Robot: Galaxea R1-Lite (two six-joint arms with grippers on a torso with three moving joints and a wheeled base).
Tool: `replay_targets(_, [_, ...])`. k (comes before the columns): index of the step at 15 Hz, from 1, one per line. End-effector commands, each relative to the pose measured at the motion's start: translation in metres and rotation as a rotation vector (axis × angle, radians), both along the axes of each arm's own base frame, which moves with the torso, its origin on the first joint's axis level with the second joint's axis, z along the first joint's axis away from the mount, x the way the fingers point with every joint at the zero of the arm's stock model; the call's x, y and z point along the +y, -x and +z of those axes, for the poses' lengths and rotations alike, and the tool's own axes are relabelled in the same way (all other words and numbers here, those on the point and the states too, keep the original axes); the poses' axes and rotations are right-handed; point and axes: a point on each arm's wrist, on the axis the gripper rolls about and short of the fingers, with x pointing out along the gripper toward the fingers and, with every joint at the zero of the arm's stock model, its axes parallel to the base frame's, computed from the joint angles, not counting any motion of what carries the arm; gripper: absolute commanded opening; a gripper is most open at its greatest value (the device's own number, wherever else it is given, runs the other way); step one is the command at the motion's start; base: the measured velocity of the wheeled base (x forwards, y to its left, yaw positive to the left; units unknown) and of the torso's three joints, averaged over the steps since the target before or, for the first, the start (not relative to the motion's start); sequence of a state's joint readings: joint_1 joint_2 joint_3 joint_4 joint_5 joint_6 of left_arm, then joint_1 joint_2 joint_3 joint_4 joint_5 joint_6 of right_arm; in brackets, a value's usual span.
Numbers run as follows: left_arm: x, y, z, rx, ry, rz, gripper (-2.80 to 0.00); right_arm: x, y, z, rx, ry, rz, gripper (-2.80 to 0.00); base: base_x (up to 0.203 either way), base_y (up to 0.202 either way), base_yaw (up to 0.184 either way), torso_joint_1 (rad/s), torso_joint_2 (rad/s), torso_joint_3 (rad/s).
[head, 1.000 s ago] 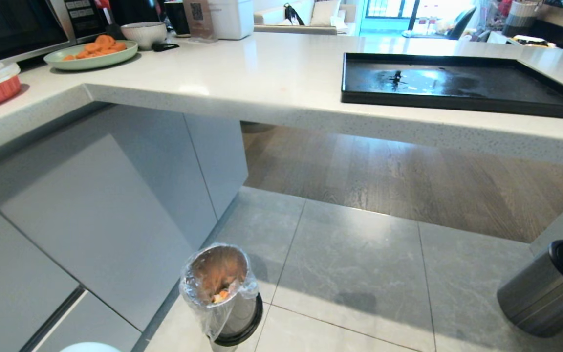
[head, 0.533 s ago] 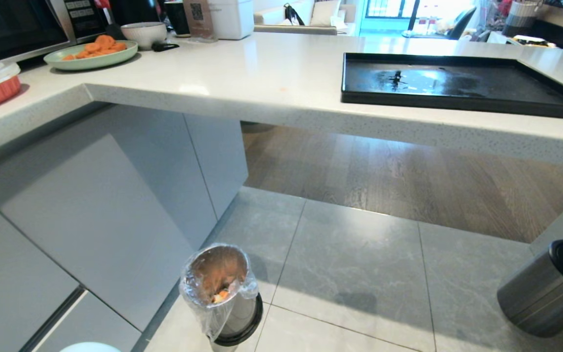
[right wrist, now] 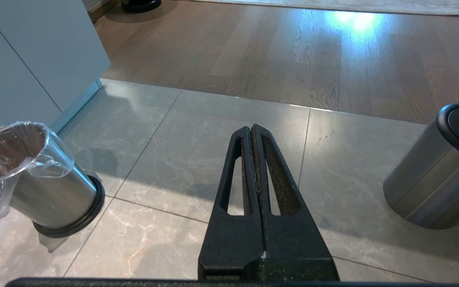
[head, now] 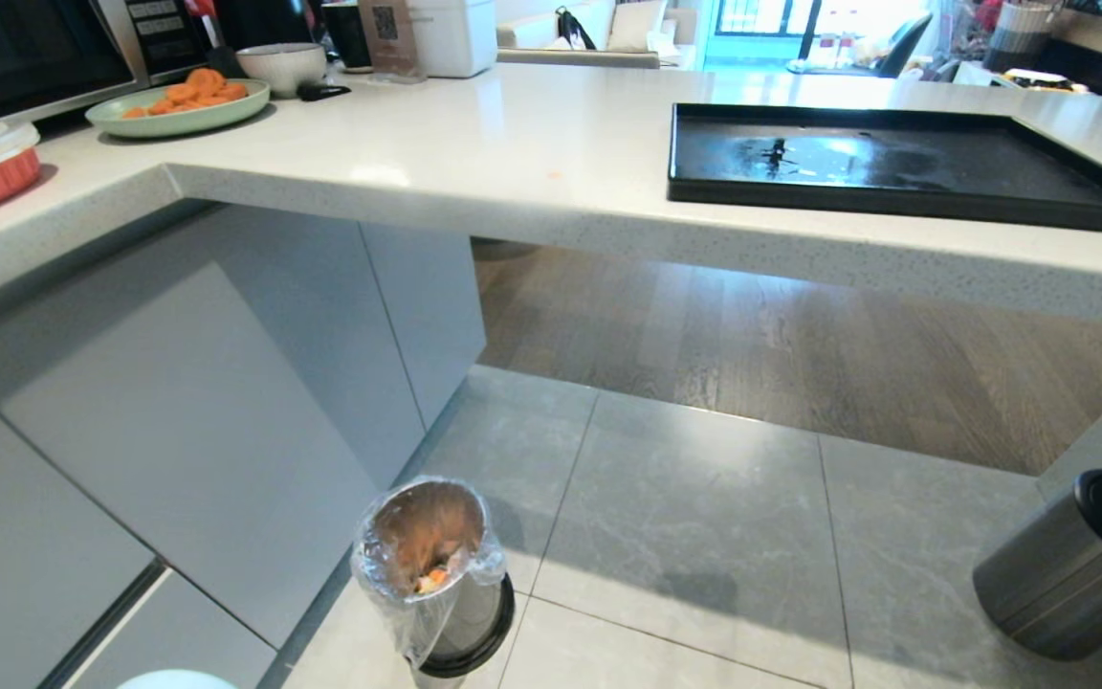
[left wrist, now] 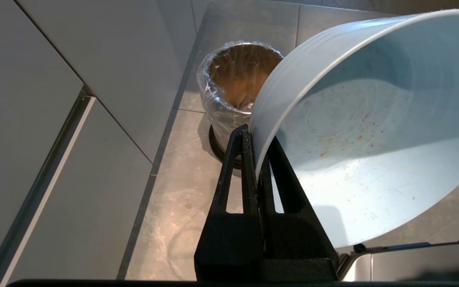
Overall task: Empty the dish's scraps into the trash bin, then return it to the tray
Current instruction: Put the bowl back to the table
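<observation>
On the pale counter [head: 513, 153] sits the tray [head: 895, 163].

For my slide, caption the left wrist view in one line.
Left gripper pinches the tilted, emptied pale-blue round bowl by its rim beside the bag-lined shiny metal bin.

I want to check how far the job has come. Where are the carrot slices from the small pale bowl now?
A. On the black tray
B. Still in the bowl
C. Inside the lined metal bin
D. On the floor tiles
C: orange carrot slices lie at the bottom of the trash bin, while the dish, gripped at its rim by the left hand, holds only small stains.
</observation>
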State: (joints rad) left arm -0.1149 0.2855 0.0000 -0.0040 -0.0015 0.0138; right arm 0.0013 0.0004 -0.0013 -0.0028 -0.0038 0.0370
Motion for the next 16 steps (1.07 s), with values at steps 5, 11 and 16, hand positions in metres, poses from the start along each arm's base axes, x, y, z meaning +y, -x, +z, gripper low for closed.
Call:
replay_targets(5, [0.0000,-0.0001,0.0001,0.001,0.000,0.000,-2.80,0.0000,0.0000,0.0000,-0.001,0.000,0.001,-2.80,0.000,0.000,0.000,0.000,0.00,0.000])
replay_targets(11, [0.0000,-0.0001,0.0001,0.001,0.000,0.000,-2.80,0.0000,-0.0001,-0.0003,0.001,0.000,-0.001,-2.80,-0.001,0.001,-0.065,0.002,0.00,0.001])
replay_targets(16, [0.0000,-0.0001,0.0001,0.001,0.000,0.000,-2.80,0.0000,0.0001,0.0001,-0.001,0.000,-0.001,-2.80,0.002,0.008,-0.158,0.003,0.00,0.003])
